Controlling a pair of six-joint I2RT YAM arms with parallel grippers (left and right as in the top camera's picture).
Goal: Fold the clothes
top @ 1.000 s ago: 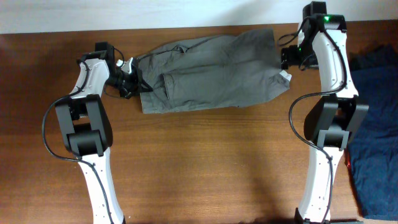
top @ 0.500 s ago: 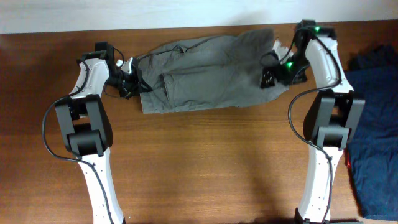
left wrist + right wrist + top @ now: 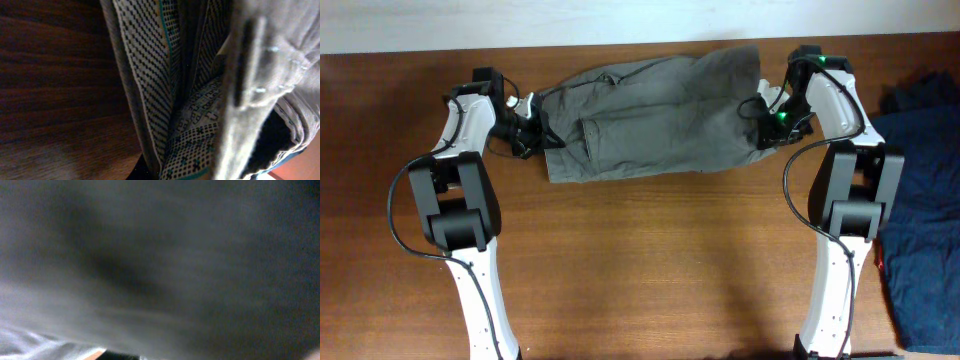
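The clothes [image 3: 660,115], one grey garment, lie spread across the far middle of the wooden table [image 3: 650,270]. My left gripper [image 3: 538,132] sits at their left end, shut on the waistband. The left wrist view shows the patterned lining and grey seams of the clothes [image 3: 200,75] running down into the jaws. My right gripper [image 3: 761,118] rests on the garment's right end. In the right wrist view blurred grey cloth of the clothes [image 3: 160,255] fills the frame and hides the fingers, so how the jaws stand does not show.
A pile of dark navy garments [image 3: 925,200] lies at the table's right edge, beside the right arm's base. The table's far edge runs just behind the grey garment, against a white wall [image 3: 620,20].
My right gripper has swung from beyond the garment's right end leftward and down onto that end. The left arm and the garment's left part have not moved.
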